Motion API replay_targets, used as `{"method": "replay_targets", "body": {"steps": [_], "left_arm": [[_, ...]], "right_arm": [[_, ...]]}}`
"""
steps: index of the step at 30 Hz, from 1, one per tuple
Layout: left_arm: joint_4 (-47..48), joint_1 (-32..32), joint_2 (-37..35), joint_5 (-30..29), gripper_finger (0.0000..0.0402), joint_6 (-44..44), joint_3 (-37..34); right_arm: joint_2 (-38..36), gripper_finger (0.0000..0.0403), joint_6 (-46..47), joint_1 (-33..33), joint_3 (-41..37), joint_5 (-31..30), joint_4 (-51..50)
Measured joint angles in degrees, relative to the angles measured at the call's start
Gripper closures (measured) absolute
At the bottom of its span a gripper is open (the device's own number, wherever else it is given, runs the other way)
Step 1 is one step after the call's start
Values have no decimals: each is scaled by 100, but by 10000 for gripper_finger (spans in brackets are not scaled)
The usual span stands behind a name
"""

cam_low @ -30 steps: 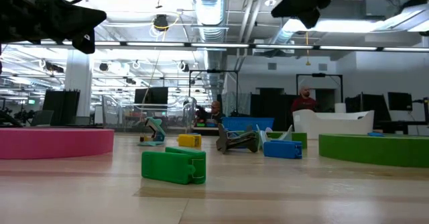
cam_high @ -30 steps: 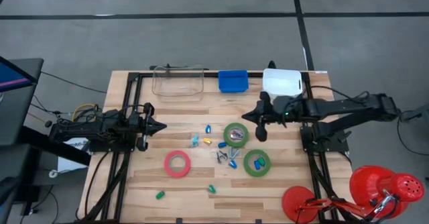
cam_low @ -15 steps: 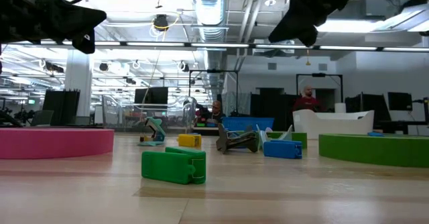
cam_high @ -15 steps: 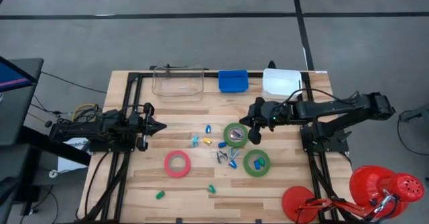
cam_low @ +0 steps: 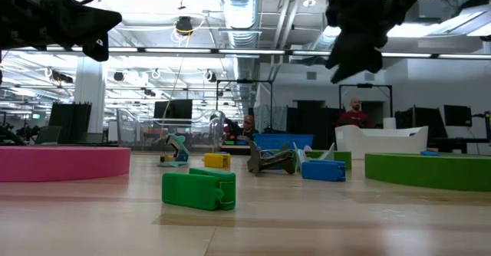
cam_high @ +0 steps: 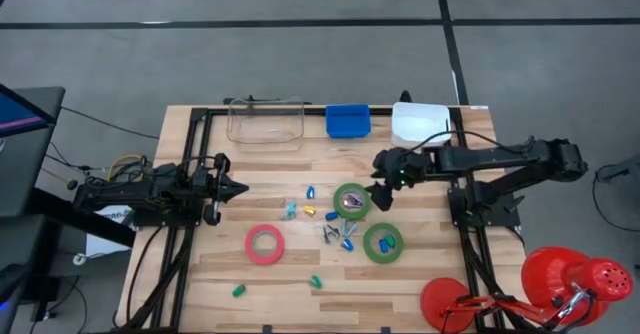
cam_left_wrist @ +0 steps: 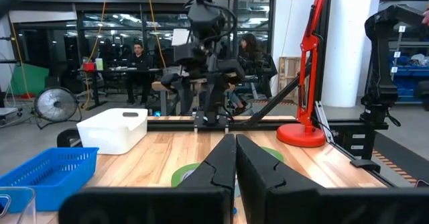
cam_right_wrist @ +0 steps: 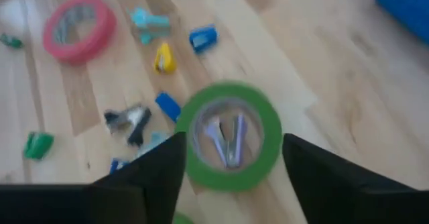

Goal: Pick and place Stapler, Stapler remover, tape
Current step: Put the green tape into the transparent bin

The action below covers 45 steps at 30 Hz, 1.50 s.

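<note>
- Right fingers (cam_high: 381,196), spread wide and empty, hang just right of centre frame over a green tape roll (cam_high: 351,201), seemingly lined up to grasp it.
- Left fingers (cam_high: 243,187) pressed together, empty, parked at mid-left.

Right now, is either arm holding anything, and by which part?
Nothing is held. The right gripper hangs open above the green ring-shaped tape roll near the table's middle. The left gripper waits shut and empty at the table's left.
</note>
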<state>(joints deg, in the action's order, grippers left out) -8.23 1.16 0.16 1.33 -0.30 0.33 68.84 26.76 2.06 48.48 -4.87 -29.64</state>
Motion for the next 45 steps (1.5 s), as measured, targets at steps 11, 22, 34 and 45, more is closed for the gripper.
{"method": "replay_targets", "body": {"steps": [11,22,34,45], "left_arm": [[11,0,140,1,398,0,3],[-46,-1,487,1,398,0,3],[-84,1,726,-1,398,1,-1],[-152,-1,892,-1,398,0,-1]], "right_arm": [[916,137,-19,177,1107,228,-1615],[1995,137,-183,186,1729,504,-2155],[2793,137,-179,373,1794,491,-2104],[3192,137,-181,680,1790,484,-1744]]}}
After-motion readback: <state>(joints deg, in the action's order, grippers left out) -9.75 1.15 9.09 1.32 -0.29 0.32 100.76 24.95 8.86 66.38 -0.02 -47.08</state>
